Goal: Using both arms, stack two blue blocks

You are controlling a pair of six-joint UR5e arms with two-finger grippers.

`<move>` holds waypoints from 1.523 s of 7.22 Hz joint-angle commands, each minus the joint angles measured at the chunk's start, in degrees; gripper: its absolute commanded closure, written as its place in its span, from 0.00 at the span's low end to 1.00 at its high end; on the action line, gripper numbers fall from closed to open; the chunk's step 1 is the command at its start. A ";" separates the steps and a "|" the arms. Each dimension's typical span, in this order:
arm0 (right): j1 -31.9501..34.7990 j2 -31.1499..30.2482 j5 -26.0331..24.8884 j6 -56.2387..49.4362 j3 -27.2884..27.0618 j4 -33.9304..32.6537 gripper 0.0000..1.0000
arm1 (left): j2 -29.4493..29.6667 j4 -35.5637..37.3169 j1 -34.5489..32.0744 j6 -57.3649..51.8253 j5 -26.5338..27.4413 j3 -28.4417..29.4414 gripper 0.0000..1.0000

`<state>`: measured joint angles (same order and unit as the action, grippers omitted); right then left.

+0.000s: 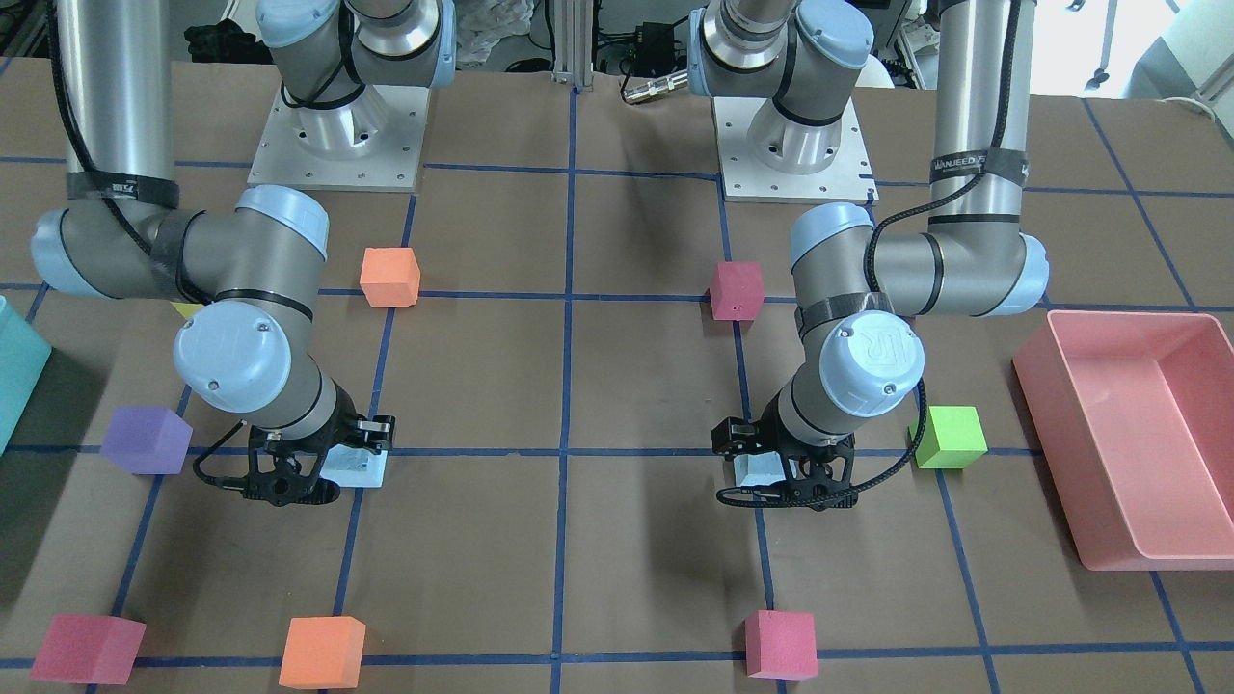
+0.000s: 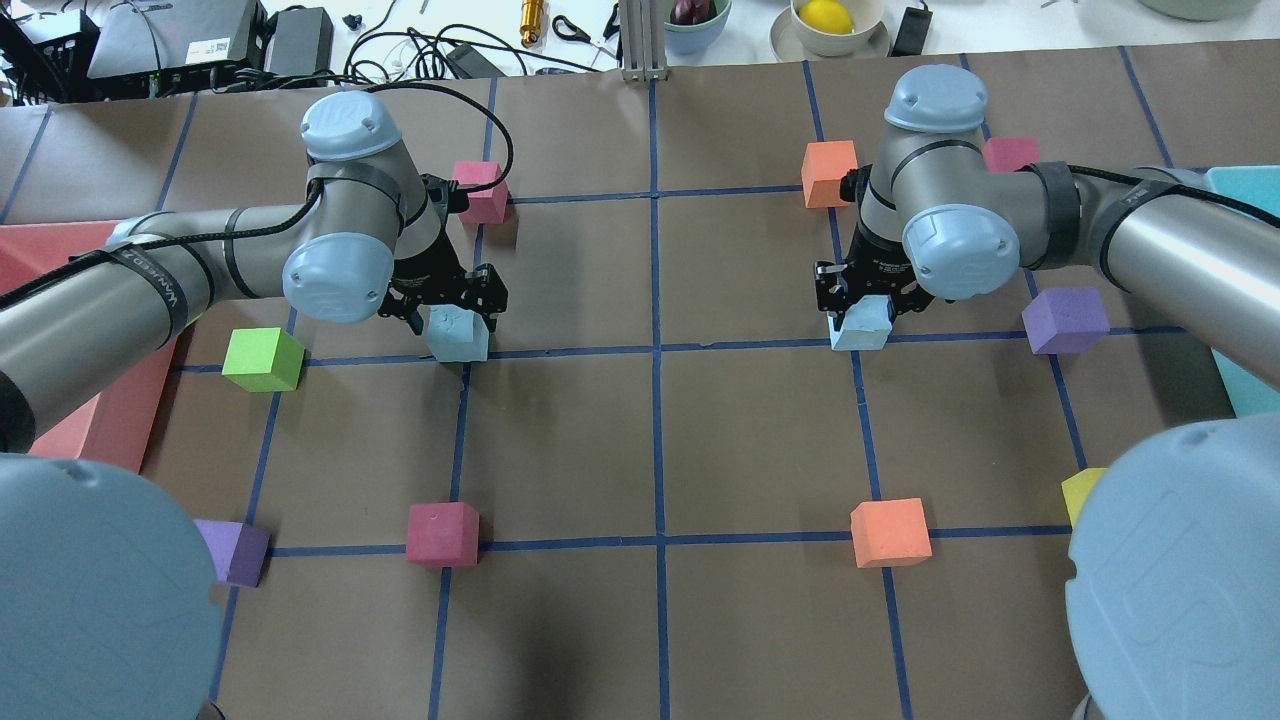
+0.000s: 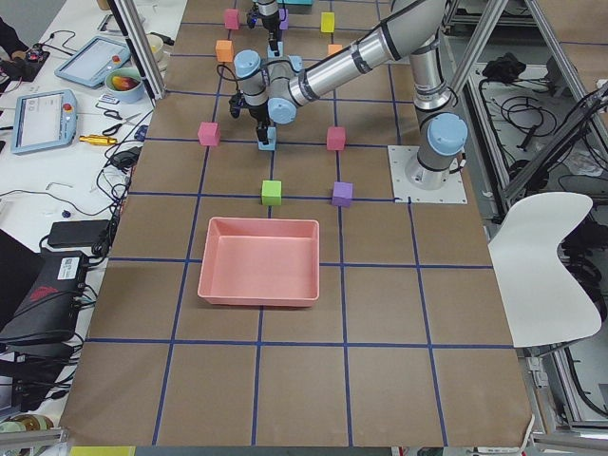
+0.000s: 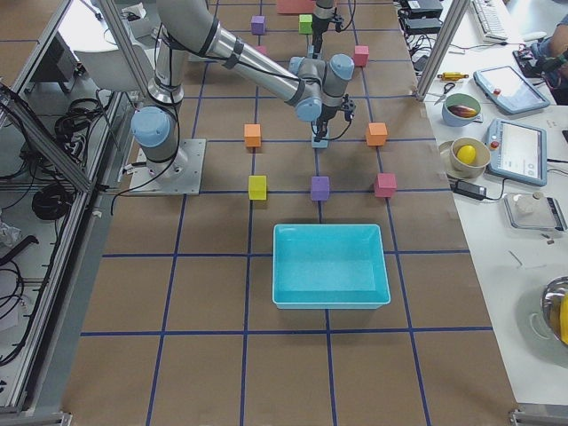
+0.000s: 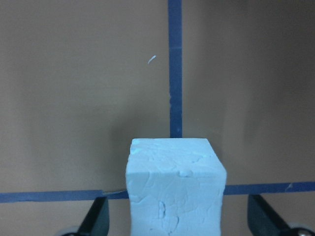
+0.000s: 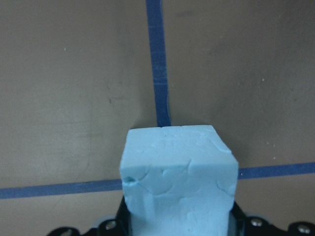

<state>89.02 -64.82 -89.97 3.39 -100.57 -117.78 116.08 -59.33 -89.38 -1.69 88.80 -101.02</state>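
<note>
Straddling blue block (image 2: 458, 338), left end effector (image 2: 452, 318) released, right end effector (image 2: 866, 305) grasping second block (image 2: 860, 328) (well apart)

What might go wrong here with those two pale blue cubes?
1. The left gripper is open, its fingers clear of the left blue block; closing may shove it askew.
2. The right blue block, between the right gripper's closing fingers, looks tilted from overhead; it might land crooked and topple.
3. The nearby purple cube could get knocked.

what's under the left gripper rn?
A blue block on the table, between the left gripper's open fingers, gaps both sides. It sits over a blue tape crossing; the crossing itself is hidden beneath it.
</note>
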 commanded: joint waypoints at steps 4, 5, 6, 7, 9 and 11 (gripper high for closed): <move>11.23 0.57 4.54 17.05 9.43 5.73 1.00 | 0.11 1.06 0.00 0.02 -0.12 -0.58 0.18; 14.05 1.62 4.54 19.61 10.21 4.59 1.00 | 0.03 1.06 -0.09 -0.07 -0.12 -0.50 0.48; 16.69 3.37 4.54 22.42 11.27 2.66 1.00 | 0.11 0.97 -0.09 -0.24 -0.03 -0.32 0.82; 19.33 5.65 4.54 24.63 12.23 1.60 1.00 | 0.20 1.06 0.00 -0.16 -0.03 -0.15 1.00; 21.11 7.69 4.54 24.91 14.35 1.59 1.00 | -0.67 0.97 0.00 0.19 0.06 0.47 1.00; 21.20 7.87 4.54 24.82 14.09 1.94 1.00 | -1.21 0.10 0.18 0.02 -0.12 3.35 1.00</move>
<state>110.04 -57.23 -85.43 28.17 -86.53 -115.91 115.11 -58.66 -89.23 -1.68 88.73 -99.50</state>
